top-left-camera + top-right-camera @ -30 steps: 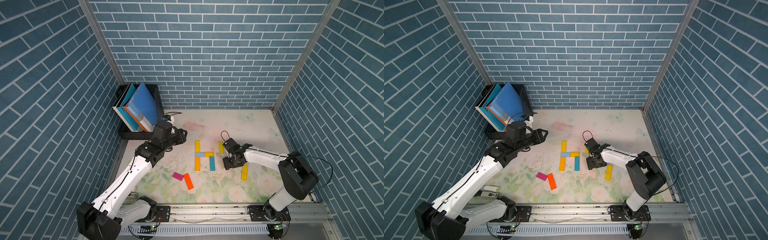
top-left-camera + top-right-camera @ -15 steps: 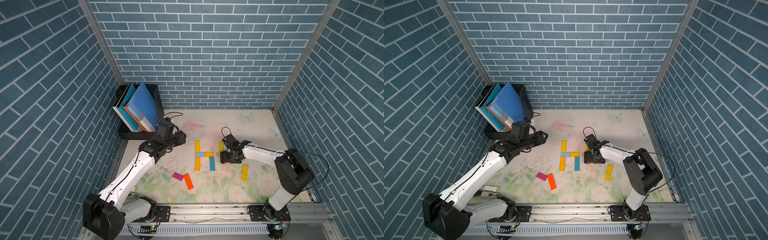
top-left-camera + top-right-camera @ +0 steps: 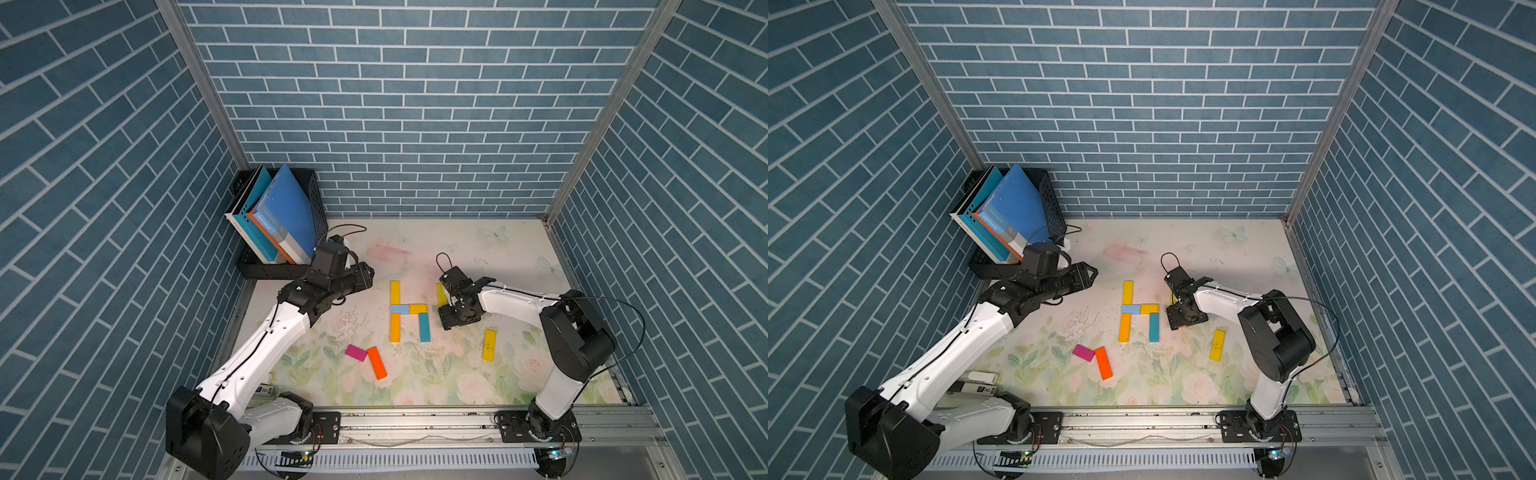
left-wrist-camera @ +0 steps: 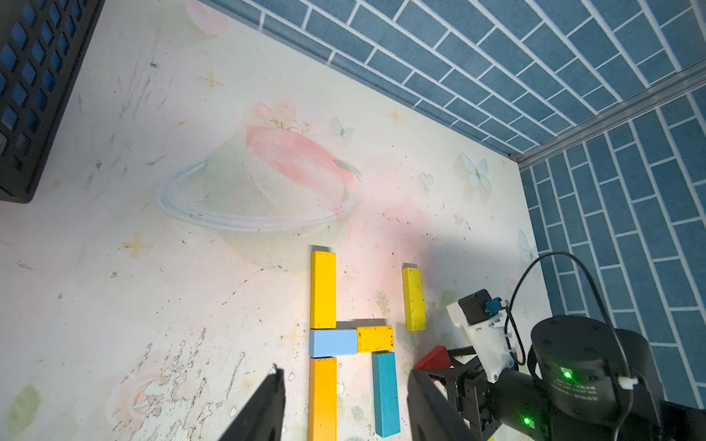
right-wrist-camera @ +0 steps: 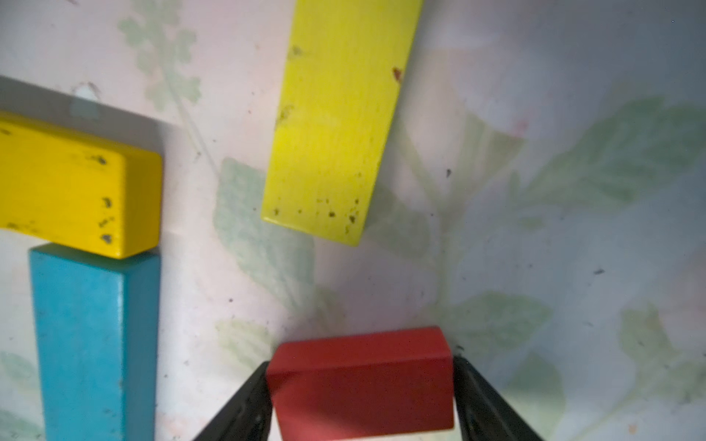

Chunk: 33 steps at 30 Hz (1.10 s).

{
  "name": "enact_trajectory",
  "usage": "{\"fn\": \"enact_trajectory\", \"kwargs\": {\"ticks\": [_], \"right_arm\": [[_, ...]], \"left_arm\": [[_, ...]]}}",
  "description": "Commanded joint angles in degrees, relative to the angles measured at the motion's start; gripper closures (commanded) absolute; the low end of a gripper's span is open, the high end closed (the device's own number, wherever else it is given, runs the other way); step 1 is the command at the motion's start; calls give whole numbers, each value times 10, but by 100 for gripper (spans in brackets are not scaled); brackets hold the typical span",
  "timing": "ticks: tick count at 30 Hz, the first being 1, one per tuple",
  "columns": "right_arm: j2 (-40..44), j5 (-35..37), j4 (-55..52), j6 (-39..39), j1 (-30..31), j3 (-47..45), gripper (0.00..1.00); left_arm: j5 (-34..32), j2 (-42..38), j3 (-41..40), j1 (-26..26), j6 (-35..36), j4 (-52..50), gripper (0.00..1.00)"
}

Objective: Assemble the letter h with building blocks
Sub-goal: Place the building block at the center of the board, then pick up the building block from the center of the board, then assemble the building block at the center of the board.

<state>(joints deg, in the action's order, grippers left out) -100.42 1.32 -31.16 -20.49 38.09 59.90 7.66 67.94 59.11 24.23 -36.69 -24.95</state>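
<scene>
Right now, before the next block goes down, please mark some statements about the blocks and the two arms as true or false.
1. The right fingers grip a red block. True.
2. The left fingers hold a blue block. False: they stand apart with nothing between them.
3. The teal block touches the short yellow block. True.
4. The pink block lies against the teal block. False: it lies apart from it, nearer the arms' bases, beside an orange block.
</scene>
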Motion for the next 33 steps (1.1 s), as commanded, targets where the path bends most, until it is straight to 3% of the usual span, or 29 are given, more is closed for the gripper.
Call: {"fn": "enact_trajectory", "kwargs": {"ticks": [1, 5, 8, 12, 29, 33], "right_arm": [[-10, 10, -7, 11, 2, 4, 36], [8, -1, -5, -20, 3, 7, 56], [19, -15, -5, -78, 4, 15, 64], [6, -2, -9, -146, 4, 25, 66], [-67, 27, -23, -183, 3, 83, 66], [-78, 32, -28, -179, 3, 91, 46]], "left_arm": [[1, 3, -1, -5, 3, -1, 44], [-4, 10, -4, -5, 3, -3, 44], [-8, 13, -8, -6, 0, -3, 44], [-9, 18, -11, -6, -4, -1, 45], [-5, 18, -37, -9, -4, 17, 45], [-3, 19, -37, -9, -3, 17, 44]]}}
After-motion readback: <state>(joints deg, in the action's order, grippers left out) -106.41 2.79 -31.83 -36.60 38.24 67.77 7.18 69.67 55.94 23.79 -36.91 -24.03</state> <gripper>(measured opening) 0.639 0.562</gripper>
